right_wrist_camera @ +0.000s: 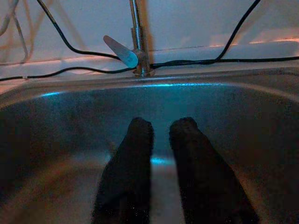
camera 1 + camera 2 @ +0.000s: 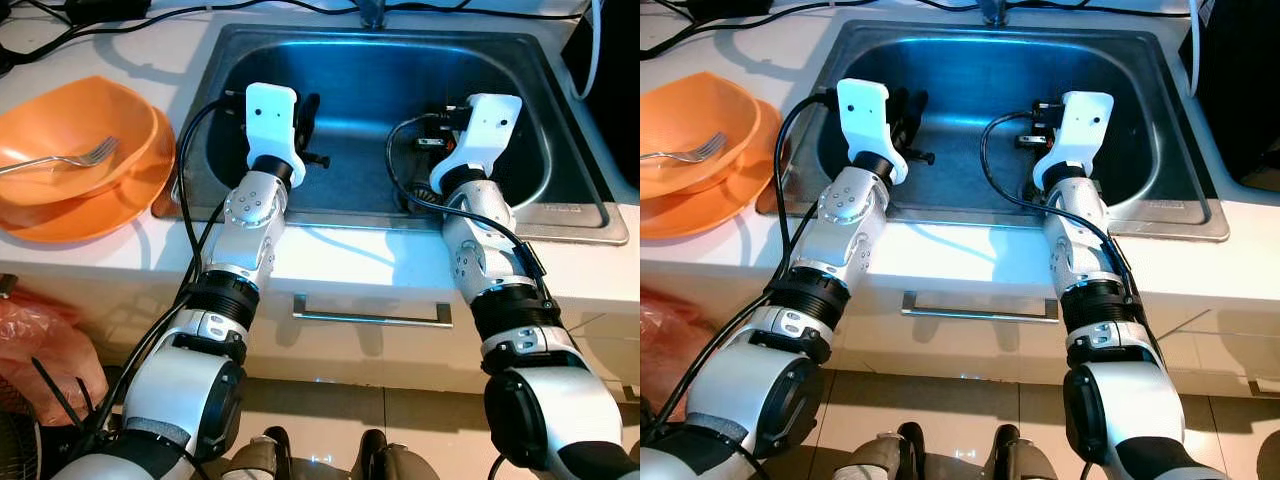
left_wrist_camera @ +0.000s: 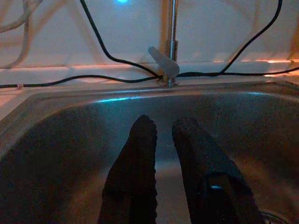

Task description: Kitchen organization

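Feet: at the lower edge of the head views I see my robot's dark feet [image 2: 325,455] on a pale tiled floor [image 2: 400,400].
Drawer handle: a metal bar handle [image 2: 372,318] runs across the white cabinet front just below the worktop edge, between my two forearms.
Left end effector: my left end effector [image 3: 163,128] reaches over the worktop edge into the sink, on its left half. From the wrist camera I see the two black fingers [image 3: 135,163] set narrowly apart, a thin gap between them, gripping nothing.
Right end effector: my right end effector [image 1: 160,126] hangs in the sink's right half, fingers also a narrow gap apart and empty, above the sink floor.
Sink: a steel sink [image 2: 560,215] is sunk into the white worktop [image 2: 340,255]; both end effectors sit inside it, side by side and apart.
Tap: a slim tap [image 3: 170,46] with a flat lever stands on the far rim of the sink, straight ahead of both end effectors and well beyond their tips.
Orange bowls: orange bowls [image 2: 120,170] are stacked on the worktop left of the sink, well apart from my left end effector.
Fork: a metal fork [image 2: 65,158] lies in the top bowl, prongs towards the sink.
Cables: black cables [image 1: 70,70] trail along the worktop behind the sink.
Bag: a reddish plastic bag [image 2: 40,345] sits low at the left, below the worktop.
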Available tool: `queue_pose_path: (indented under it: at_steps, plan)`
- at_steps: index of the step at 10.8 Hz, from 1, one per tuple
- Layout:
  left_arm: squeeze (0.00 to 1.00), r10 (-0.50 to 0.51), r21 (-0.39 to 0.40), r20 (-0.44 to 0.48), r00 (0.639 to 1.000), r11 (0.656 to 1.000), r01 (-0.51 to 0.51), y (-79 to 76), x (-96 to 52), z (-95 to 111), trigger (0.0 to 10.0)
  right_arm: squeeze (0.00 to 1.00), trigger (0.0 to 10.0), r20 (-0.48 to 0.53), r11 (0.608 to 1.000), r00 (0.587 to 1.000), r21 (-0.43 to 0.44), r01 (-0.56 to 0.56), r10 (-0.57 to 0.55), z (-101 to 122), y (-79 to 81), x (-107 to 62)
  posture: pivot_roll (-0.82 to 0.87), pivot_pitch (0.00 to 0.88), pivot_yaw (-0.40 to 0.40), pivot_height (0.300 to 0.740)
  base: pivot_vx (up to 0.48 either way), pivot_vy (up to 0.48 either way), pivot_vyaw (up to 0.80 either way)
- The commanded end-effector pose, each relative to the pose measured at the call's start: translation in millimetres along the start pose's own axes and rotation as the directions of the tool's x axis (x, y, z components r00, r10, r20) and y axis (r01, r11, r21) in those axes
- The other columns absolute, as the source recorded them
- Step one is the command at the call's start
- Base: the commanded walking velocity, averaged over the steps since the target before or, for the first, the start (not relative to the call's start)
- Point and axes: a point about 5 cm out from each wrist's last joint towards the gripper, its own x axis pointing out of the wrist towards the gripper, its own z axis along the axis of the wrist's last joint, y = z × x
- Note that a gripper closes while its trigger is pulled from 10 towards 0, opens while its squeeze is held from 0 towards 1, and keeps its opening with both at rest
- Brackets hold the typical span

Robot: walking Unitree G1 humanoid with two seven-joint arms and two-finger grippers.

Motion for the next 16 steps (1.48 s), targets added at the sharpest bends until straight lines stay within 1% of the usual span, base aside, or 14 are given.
queue_pose_path:
  at_steps: [1, 2, 3, 5, 7, 8, 9, 10, 12, 13, 14, 15, 16]
  plan:
    - [0.00, 0.007, -0.008, 0.013, 1.000, 1.000, -0.007, -0.6, 2.6, 3.3, 10.0, 1.00, 10.0, -0.004, 1.000, 1.000, 0.006, -0.008, 0.008, -1.7, -0.6, -0.1, 0.07, 0.281, 0.026, 0.740, 0.000, 0.000, 0.00]
    - [0.00, 0.009, -0.008, 0.016, 1.000, 1.000, -0.008, -0.4, 3.1, 4.0, 10.0, 1.00, 10.0, -0.005, 1.000, 1.000, 0.003, -0.013, 0.013, -2.1, -0.2, -0.3, 0.07, 0.280, 0.026, 0.740, 0.000, 0.000, 0.00]
    - [0.00, 0.014, -0.009, 0.026, 1.000, 1.000, -0.014, 1.4, 3.2, 6.2, 10.0, 0.00, 10.0, 0.002, 1.000, 1.000, 0.006, -0.013, 0.013, -1.5, 0.8, -0.5, 0.07, 0.274, 0.027, 0.740, 0.000, 0.000, 0.00]
    - [0.00, 0.022, -0.010, 0.039, 0.999, 1.000, -0.022, 2.9, 2.2, 8.2, 10.0, 0.00, 10.0, 0.010, 1.000, 1.000, 0.013, -0.021, 0.021, -1.7, 4.1, -1.4, 0.08, 0.260, 0.027, 0.740, 0.000, 0.000, 0.00]
    - [0.00, 0.035, -0.016, 0.065, 0.997, 0.999, -0.034, 2.9, -4.0, 10.0, 10.0, 0.00, 10.0, 0.068, 0.999, 0.997, 0.042, -0.030, 0.027, 7.0, 5.6, -4.0, 0.08, 0.240, 0.035, 0.740, 0.000, 0.000, 0.00]
    - [0.00, 0.042, -0.019, 0.079, 0.996, 0.999, -0.041, 3.6, -6.2, 12.0, 10.0, 0.00, 10.0, 0.104, 0.998, 0.994, 0.046, -0.032, 0.027, 13.6, 4.5, -4.6, 0.08, 0.231, 0.037, 0.740, 0.000, 0.000, 0.00]
    - [0.00, 0.043, 0.004, 0.126, 0.991, 0.999, -0.044, 3.3, -8.7, 22.3, 10.0, 0.00, 10.0, 0.149, 0.998, 0.989, 0.053, -0.021, 0.013, 26.3, -0.1, -4.7, 0.09, 0.213, 0.039, 0.740, 0.000, 0.000, 0.00]
    - [0.00, 0.051, 0.006, 0.158, 0.986, 0.999, -0.052, 3.8, -10.6, 30.2, 10.0, 0.00, 10.0, 0.180, 0.998, 0.984, 0.054, -0.021, 0.011, 35.6, -1.2, -4.5, 0.08, 0.190, 0.042, 0.740, 0.000, 0.000, 0.00]
    - [0.00, 0.075, 0.016, 0.196, 0.978, 0.997, -0.080, 7.9, -14.5, 39.2, 10.0, 0.00, 10.0, 0.239, 0.997, 0.971, 0.068, -0.037, 0.020, 53.0, 1.5, -5.9, 0.08, 0.157, 0.043, 0.740, 0.000, 0.000, 0.00]
    - [0.00, 0.092, 0.014, 0.210, 0.973, 0.995, -0.097, 11.5, -16.6, 44.9, 10.0, 0.00, 10.0, 0.257, 0.994, 0.966, 0.097, -0.040, 0.014, 58.3, 1.7, -8.6, 0.08, 0.147, 0.042, 0.740, 0.000, 0.000, 0.00]
    - [0.00, 0.095, 0.008, 0.214, 0.972, 0.995, -0.099, 14.1, -20.5, 48.5, 10.0, 0.00, 10.0, 0.246, 0.994, 0.969, 0.100, -0.047, 0.021, 54.3, 2.2, -13.5, 0.08, 0.144, 0.038, 0.740, 0.000, 0.000, 0.00]
    - [0.00, 0.096, 0.009, 0.213, 0.972, 0.995, -0.100, 15.5, -21.5, 48.9, 10.0, 0.00, 10.0, 0.238, 0.994, 0.971, 0.101, -0.045, 0.019, 52.1, 1.5, -14.5, 0.09, 0.147, 0.036, 0.740, 0.000, 0.000, 0.00]
    - [0.00, 0.105, 0.020, 0.221, 0.970, 0.994, -0.112, 19.7, -25.6, 52.5, 10.0, 0.00, 10.0, 0.223, 0.993, 0.975, 0.109, -0.035, 0.010, 48.4, -0.1, -18.1, 0.09, 0.144, 0.036, 0.740, 0.000, 0.000, 0.00]
